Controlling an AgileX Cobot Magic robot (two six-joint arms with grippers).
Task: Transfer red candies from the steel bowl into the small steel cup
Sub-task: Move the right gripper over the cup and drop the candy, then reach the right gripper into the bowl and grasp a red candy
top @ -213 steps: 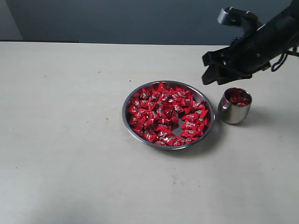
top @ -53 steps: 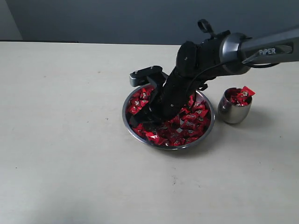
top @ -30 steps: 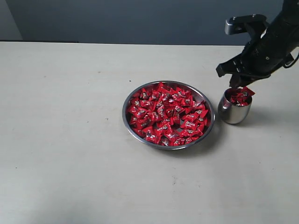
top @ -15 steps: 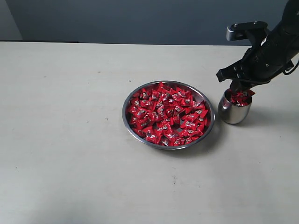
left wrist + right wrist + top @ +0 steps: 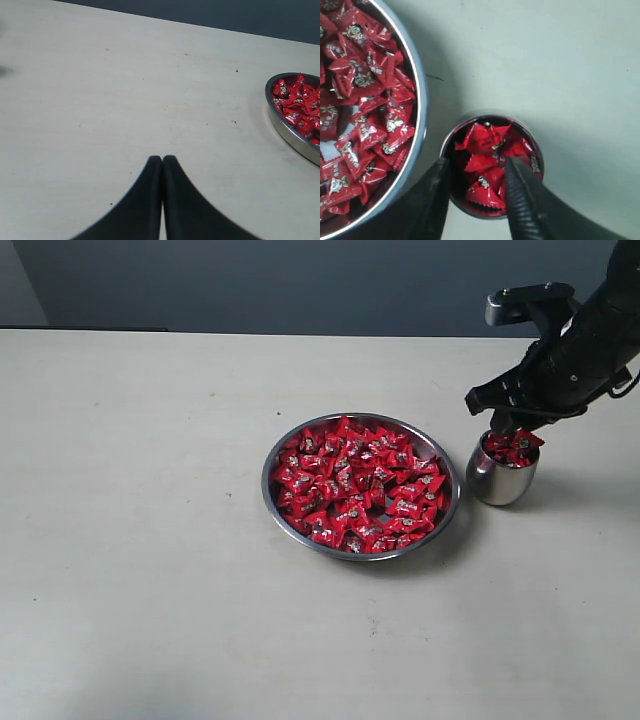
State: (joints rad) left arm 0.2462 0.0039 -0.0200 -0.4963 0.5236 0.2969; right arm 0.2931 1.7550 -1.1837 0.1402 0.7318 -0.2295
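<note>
The right hand (image 5: 506,424) hovers right over the small steel cup (image 5: 494,486), its fingers (image 5: 438,197) spread either side of the mouth with nothing pinched between them. The cup stands on the worktop (image 5: 150,540) just beside the steel bowl (image 5: 265,485). The red candies (image 5: 482,142) in it heap up to the rim, one corner poking over the edge. The drop looks finished or nearly so. A good next move is a straight lift, clear of the heap, so that no finger brushes a sweet off or tips the cup. Many candies lie in the bowl. The left hand (image 5: 162,160) is pressed together above bare worktop, apart from the bowl.
</note>
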